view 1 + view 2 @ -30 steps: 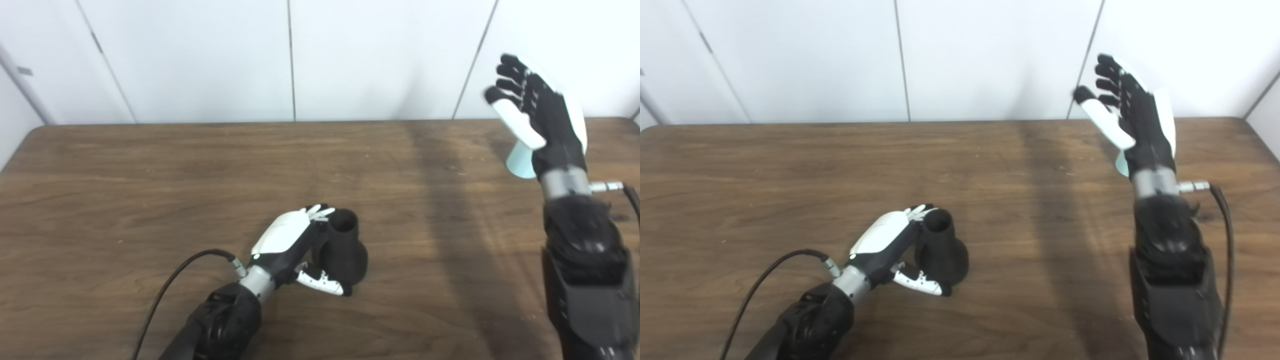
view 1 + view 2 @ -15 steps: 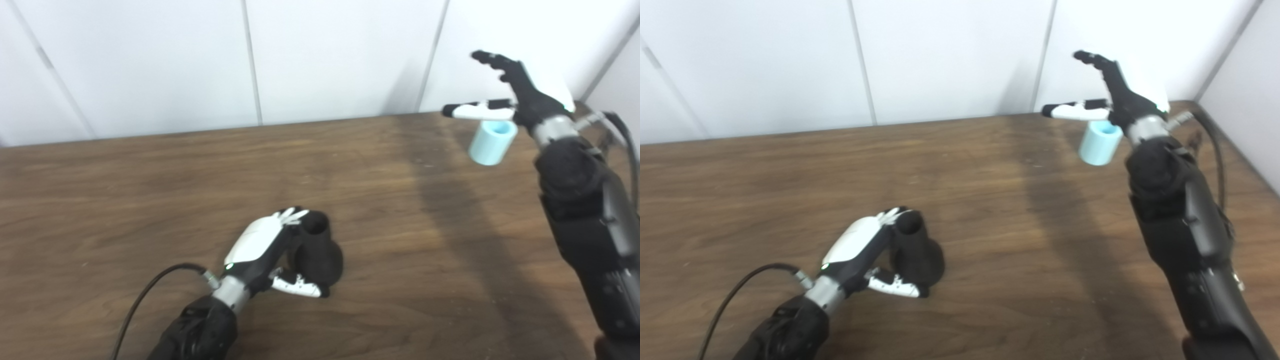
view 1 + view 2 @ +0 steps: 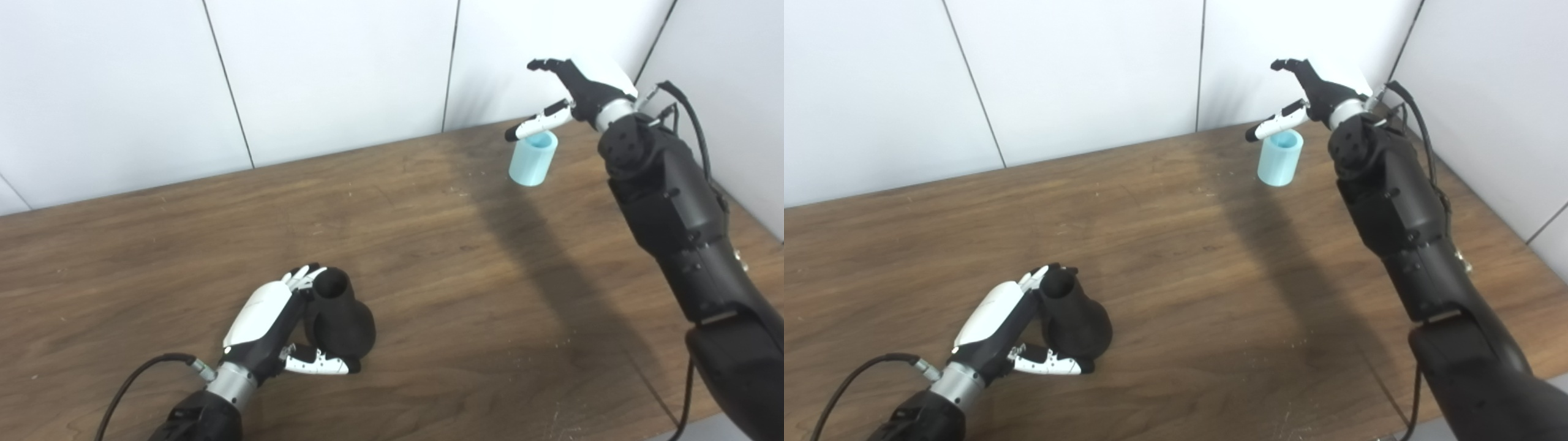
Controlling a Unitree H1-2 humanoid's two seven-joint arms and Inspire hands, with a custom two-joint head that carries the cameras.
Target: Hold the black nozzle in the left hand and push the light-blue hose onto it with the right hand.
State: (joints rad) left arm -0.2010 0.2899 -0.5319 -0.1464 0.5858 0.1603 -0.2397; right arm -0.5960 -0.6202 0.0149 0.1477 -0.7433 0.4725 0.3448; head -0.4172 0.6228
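While both arms reach over the tabletop, we see this:
Left hand: our fingers are wrapped around the black nozzle, which stands upright near the front edge.
Right hand: our fingers are spread and hold nothing, just above the light-blue hose.
Light-blue hose: upright at the far right, well apart from the nozzle.

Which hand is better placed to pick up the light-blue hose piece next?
The right hand: it hovers open just above the upright light-blue hose piece at the far right. The left hand is wrapped around the black funnel-shaped nozzle, far away.
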